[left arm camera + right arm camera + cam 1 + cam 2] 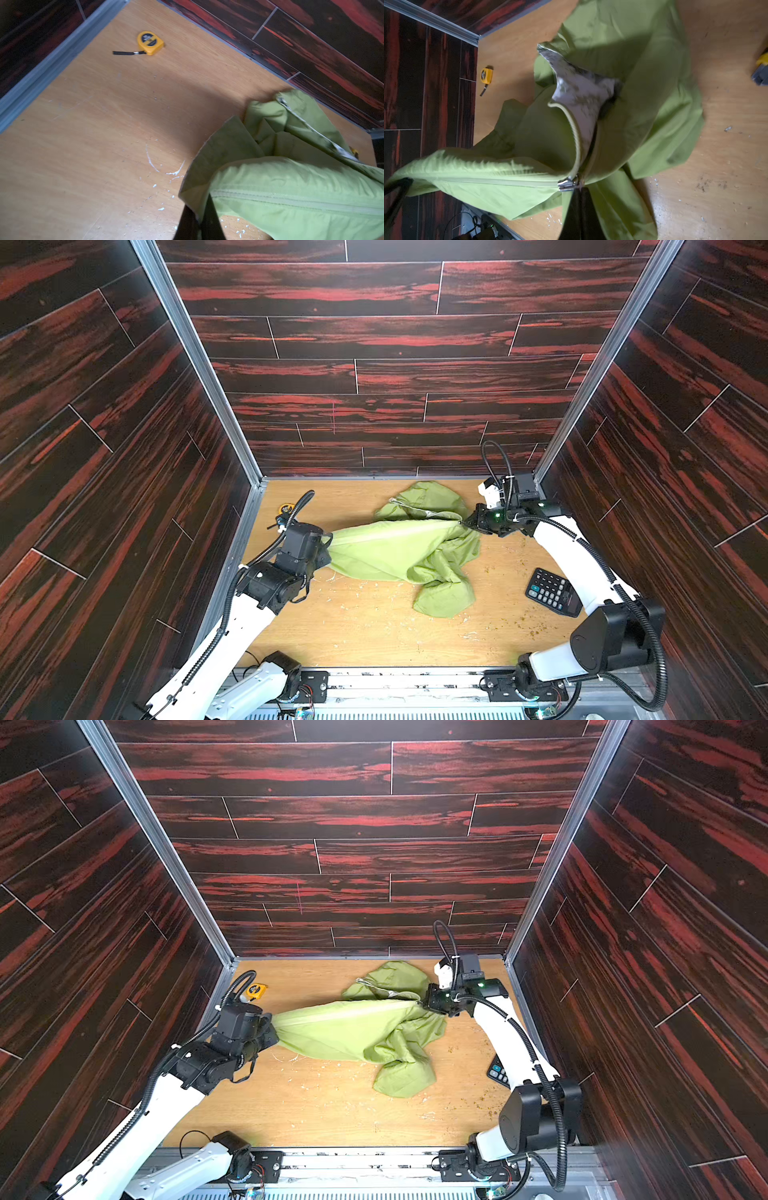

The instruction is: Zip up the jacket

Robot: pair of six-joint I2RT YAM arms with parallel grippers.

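The lime-green jacket's zipper edge is held stretched above the wooden table between my two grippers. My left gripper [326, 547] [200, 216] is shut on the jacket's bottom hem at the foot of the zipper. My right gripper [462, 523] [580, 188] is shut on the pull of the metal zipper slider [568, 185]. The zipper is closed from the hem to the slider. Past the slider the two zipper sides part, and the whitish patterned lining [579, 91] shows at the collar. The hood and a sleeve lie bunched on the table.
A yellow tape measure [284, 508] [150, 42] lies at the table's far left corner. A black calculator [552, 591] sits under my right arm near the right wall. Dark wood-pattern walls enclose three sides. White flecks and crumbs dot the table.
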